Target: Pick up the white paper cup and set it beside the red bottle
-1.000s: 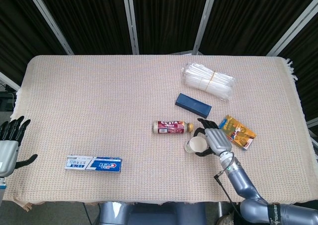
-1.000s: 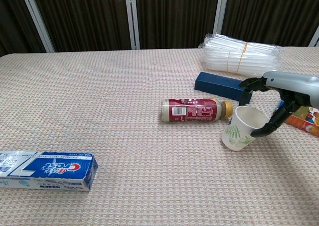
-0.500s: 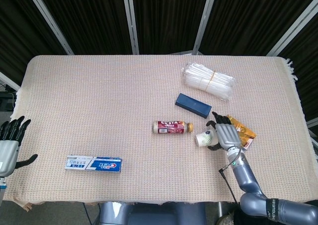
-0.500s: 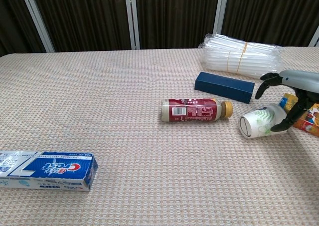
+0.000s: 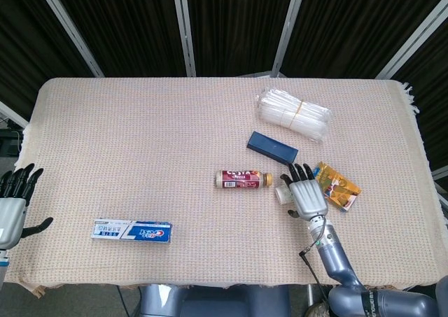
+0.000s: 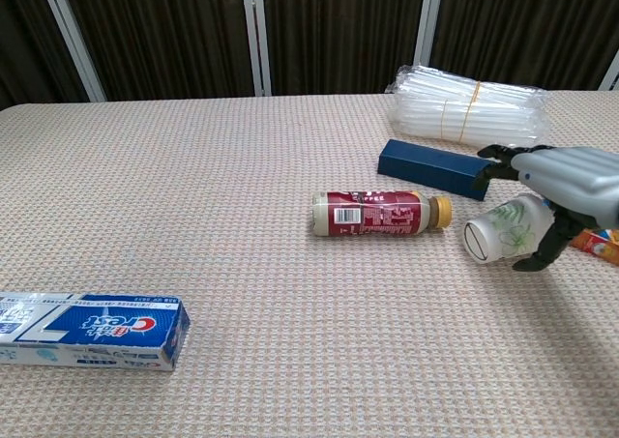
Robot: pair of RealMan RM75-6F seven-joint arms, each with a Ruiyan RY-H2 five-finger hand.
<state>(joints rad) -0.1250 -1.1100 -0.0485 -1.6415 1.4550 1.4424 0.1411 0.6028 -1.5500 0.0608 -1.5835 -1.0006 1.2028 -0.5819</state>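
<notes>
White paper cup [image 6: 499, 231] lying on its side on the cloth-covered counter [image 5: 140, 142], base turned toward the capped end of the red bottle [image 6: 380, 213], near it but apart.

One cup, one bottle, one toothpaste box [image 6: 89, 331], one blue box [image 6: 432, 168], one bundle of clear sleeves [image 6: 471, 106] and one orange packet [image 5: 335, 185] are counted, with two robot hands. The right robot hand [image 6: 559, 189] is laid over the cup with fingers stretched flat above it and thumb hooked down at its front; whether the cup is actually gripped cannot be told. The left robot hand [image 5: 14, 203] is held off the counter's left edge, fingers spread and nothing in it. The blue box lies just behind the cup, the packet beyond the right robot hand, and the toothpaste box well apart at front left.
</notes>
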